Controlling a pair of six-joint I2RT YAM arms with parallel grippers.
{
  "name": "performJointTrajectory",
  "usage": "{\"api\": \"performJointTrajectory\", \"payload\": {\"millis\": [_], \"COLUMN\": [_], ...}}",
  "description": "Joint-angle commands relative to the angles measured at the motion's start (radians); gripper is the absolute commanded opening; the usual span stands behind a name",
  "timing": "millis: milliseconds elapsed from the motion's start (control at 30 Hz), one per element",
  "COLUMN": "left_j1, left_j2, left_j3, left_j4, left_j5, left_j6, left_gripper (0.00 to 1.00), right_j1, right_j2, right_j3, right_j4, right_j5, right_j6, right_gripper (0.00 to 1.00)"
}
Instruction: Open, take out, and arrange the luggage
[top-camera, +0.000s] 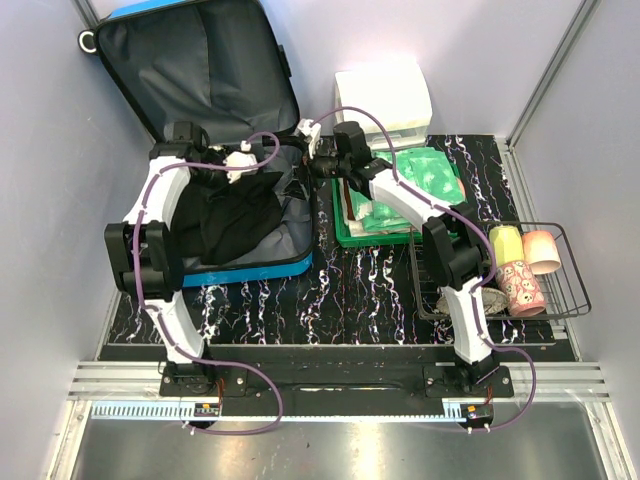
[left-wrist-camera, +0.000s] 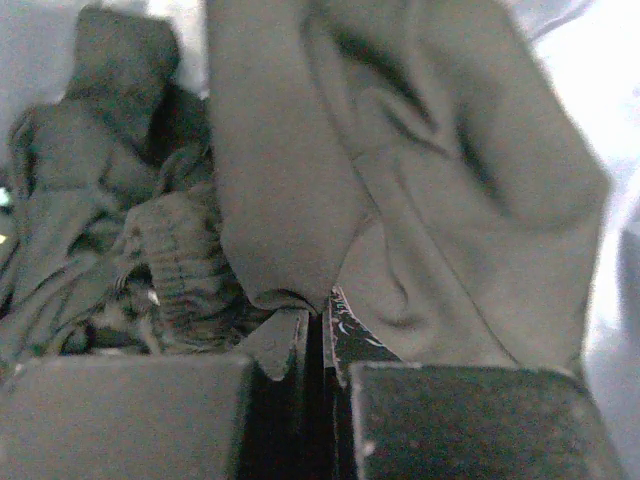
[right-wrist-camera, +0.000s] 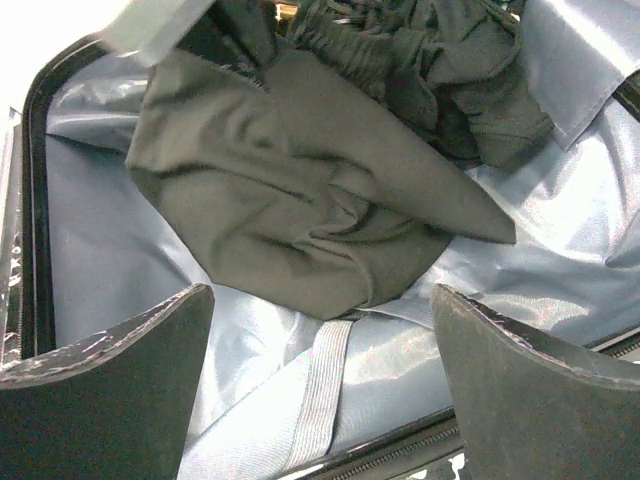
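Note:
The luggage (top-camera: 250, 268) lies open on the table's left side, lid raised toward the back, with grey lining (right-wrist-camera: 100, 260) and an elastic strap (right-wrist-camera: 325, 380) inside. A dark garment (top-camera: 235, 215) is bunched in its lower half. My left gripper (top-camera: 238, 160) reaches into the case and is shut (left-wrist-camera: 320, 315) on an edge of that dark garment (left-wrist-camera: 300, 150). My right gripper (top-camera: 312, 165) hovers at the case's right rim. Its jaws stand wide open (right-wrist-camera: 320, 340) over the lining, just short of the garment (right-wrist-camera: 290, 190), with nothing between them.
A green tray (top-camera: 345, 238) with packets stands right of the case, under the right arm. A white drawer organiser (top-camera: 385, 95) is behind it. A wire basket (top-camera: 560, 290) at the right holds cups. Grey walls close in the left, back and right.

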Motion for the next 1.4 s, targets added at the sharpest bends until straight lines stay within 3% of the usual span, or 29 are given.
{"api": "performJointTrajectory", "payload": {"millis": [0, 100, 233, 400, 700, 1067, 1367], "left_j1": [-0.041, -0.041, -0.067, -0.084, -0.092, -0.136, -0.199], "left_j2": [-0.112, -0.187, -0.296, -0.41, -0.491, -0.542, -0.579], "left_j3": [-0.056, -0.155, -0.313, -0.447, -0.519, -0.554, -0.568], "left_j4": [-0.078, -0.078, -0.048, -0.001, 0.006, -0.041, -0.063], "left_j5": [0.116, 0.127, 0.149, 0.173, 0.213, 0.166, 0.109], "left_j6": [0.04, 0.026, 0.014, 0.0, 0.04, 0.153, 0.236], "left_gripper": [0.0, 0.0, 0.0, 0.0, 0.0, 0.0, 0.0], "right_j1": [-0.028, -0.033, -0.025, 0.027, 0.137, 0.223, 0.237], "right_j2": [-0.044, -0.067, -0.125, -0.144, -0.117, -0.072, 0.03], "right_j3": [-0.024, -0.068, -0.226, -0.351, -0.412, -0.34, -0.166], "right_j4": [0.011, 0.017, 0.249, 0.391, 0.623, 0.549, 0.266], "right_j5": [0.016, 0.0, -0.095, -0.131, -0.129, -0.181, -0.208], "right_j6": [-0.029, -0.092, -0.123, -0.27, -0.463, -0.713, -0.948], "right_gripper": [1.0, 1.0, 1.0, 1.0, 1.0, 1.0, 1.0]}}
